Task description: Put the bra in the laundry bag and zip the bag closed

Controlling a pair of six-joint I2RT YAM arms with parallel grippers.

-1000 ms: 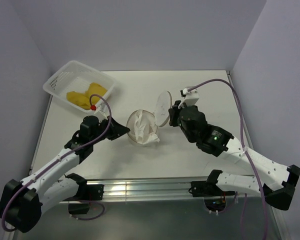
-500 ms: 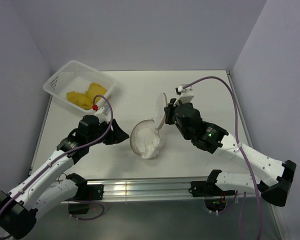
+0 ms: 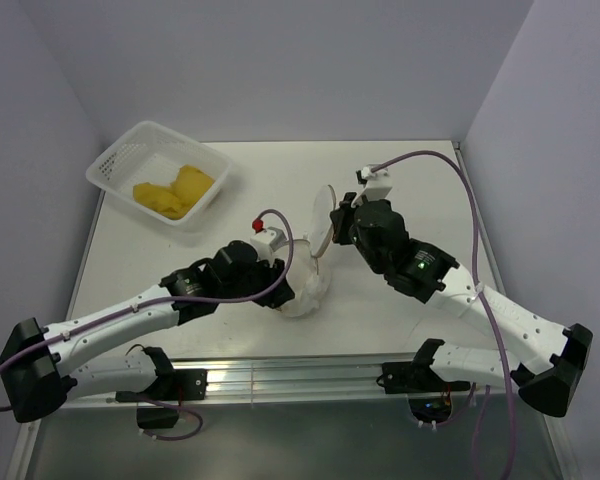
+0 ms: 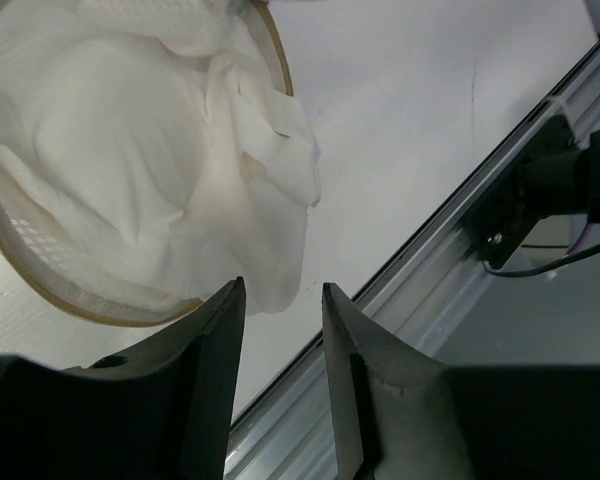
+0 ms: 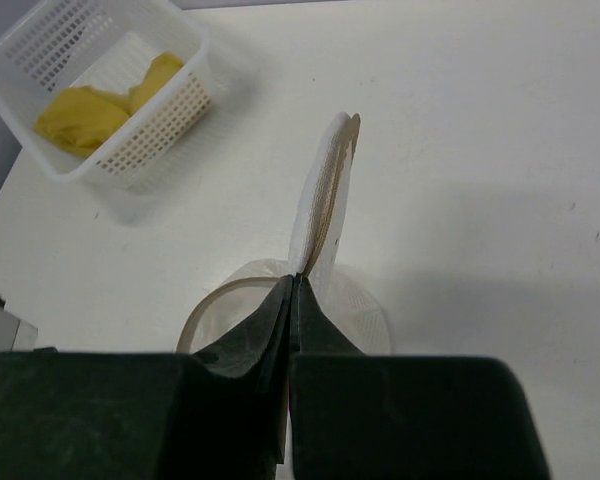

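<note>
Left tool [image 4: 280, 296] is hovering low over the bench [image 4: 400, 110], its two fingers parted with a narrow slot of bare surface showing between them, released, nothing in its grip. Right in front of those tips the laundry bag [image 4: 279, 62] is lying open-mouthed, its tan hoop rim curving away ahead and to the left of the tool. The bra [image 4: 120, 150], a bunch of white fabric, is sitting inside the hoop and filling most of it. One fold is spilling over the rim on the side nearest the tool, and its hanging edge is draping down to just ahead of the slot between the fingers, though whether it is touching them is hard to tell. Off to the right of this tool a metal rail [image 4: 430, 255] is running along the bench edge.

Over to the right tool [image 5: 293, 286], and this one is clenched, its fingers pressed together on the lower edge of the flap lid [image 5: 328, 195]. The lid is standing upright, seen edge-on and rising straight up ahead of the tips, so the bag is unzipped and wide open. Mesh wall and a piece of the hoop are showing just either side of the pinch, directly under the tool.

Well beyond the right tool and off to its left a white perforated basket [image 5: 155, 125] is resting on the bench, apart from the bag, with yellow cloth [image 5: 85, 112] bundled inside it.
</note>
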